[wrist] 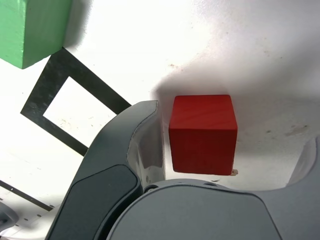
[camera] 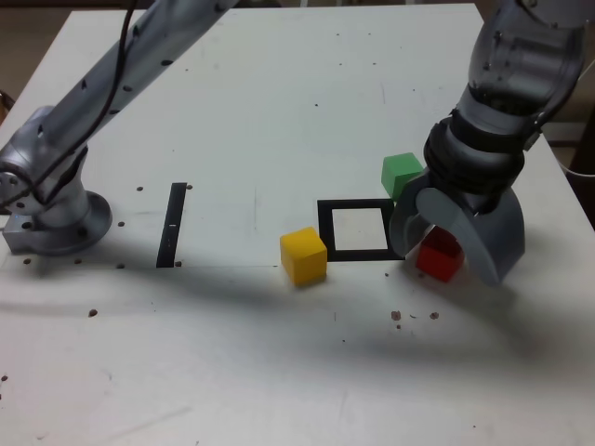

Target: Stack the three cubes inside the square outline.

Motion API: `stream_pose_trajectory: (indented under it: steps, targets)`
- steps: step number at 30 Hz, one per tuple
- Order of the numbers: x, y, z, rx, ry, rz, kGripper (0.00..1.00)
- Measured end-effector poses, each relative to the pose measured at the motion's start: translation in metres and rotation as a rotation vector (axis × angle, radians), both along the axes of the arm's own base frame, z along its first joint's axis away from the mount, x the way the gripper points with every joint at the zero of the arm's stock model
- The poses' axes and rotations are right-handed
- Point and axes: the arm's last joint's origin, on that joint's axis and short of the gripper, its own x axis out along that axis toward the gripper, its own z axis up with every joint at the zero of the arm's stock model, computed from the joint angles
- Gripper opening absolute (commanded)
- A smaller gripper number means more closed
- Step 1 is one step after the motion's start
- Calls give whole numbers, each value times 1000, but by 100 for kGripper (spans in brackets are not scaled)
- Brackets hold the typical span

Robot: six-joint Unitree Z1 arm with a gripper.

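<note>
The gripper (camera: 453, 243) stands wide open around the red cube (wrist: 203, 132), holding nothing yet, probably to grasp it first. The red cube lies just outside the square outline (camera: 356, 229), the green cube (camera: 402, 173) and yellow cube (camera: 304, 255) too.

Red cube (camera: 439, 257), green cube (camera: 402, 173), yellow cube (camera: 304, 255) unstacked around square outline (camera: 357, 230).

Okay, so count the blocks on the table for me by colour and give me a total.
Red block: 1
Yellow block: 1
Green block: 1
Total: 3 blocks
</note>
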Motion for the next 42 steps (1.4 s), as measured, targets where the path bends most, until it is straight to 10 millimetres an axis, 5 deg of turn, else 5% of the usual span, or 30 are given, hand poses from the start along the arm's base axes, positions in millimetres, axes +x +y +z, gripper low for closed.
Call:
stream_pose_trajectory:
  steps: [6,18,42]
  targets:
    - [1,0,1,-1,-7,13,82]
    - [1,-1,-6,20,2,55,36]
    - [1,-2,-6,26,-5,50,33]
